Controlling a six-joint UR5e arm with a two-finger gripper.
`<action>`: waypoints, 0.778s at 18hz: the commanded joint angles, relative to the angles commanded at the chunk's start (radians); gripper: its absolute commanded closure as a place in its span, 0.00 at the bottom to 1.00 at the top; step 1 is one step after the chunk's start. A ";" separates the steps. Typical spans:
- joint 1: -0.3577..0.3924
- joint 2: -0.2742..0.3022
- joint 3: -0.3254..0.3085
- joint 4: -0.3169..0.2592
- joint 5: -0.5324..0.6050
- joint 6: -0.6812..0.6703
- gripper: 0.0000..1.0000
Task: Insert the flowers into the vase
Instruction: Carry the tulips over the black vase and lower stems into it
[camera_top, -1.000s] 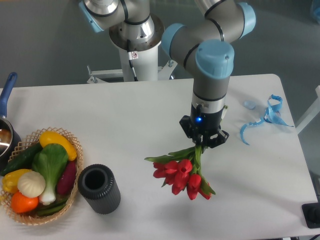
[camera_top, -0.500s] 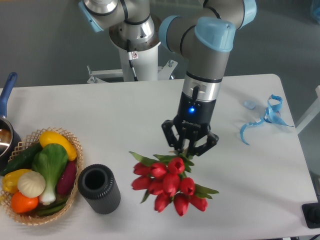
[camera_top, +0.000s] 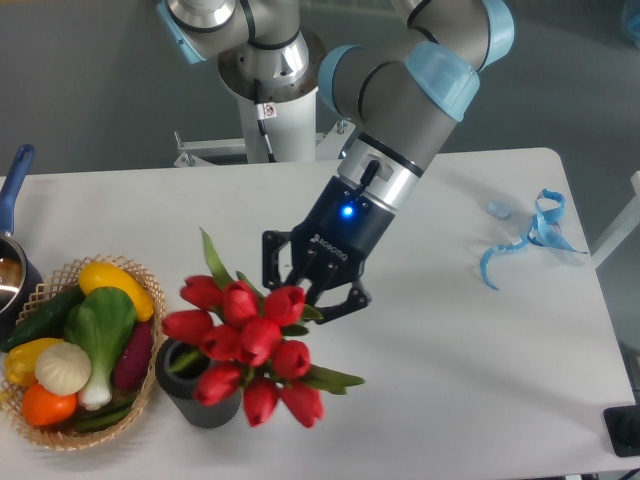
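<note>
White table (camera_top: 480, 400): gripper (camera_top: 312, 290) clamped on flowers (camera_top: 248, 345) has swung left, blooms now over vase (camera_top: 205, 405), near basket (camera_top: 140, 400); stems not yet in, lowering likely next

Matt ribbed vase (camera_top: 200, 400), glossy plastic-looking flowers (camera_top: 250, 345), woven wicker basket (camera_top: 150, 290)

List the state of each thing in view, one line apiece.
Gripper: shut on the flowers' stems, tilted toward the vase.
Flowers: held aloft, blooms over the vase.
Vase: upright, partly hidden by blooms.
Basket: full of produce.
Ribbon: lying loose on table.
</note>
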 joint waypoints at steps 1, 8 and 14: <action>-0.005 -0.018 0.014 0.012 -0.025 -0.001 1.00; -0.055 -0.083 0.071 0.017 -0.074 0.000 1.00; -0.098 -0.084 0.074 0.018 -0.075 0.002 1.00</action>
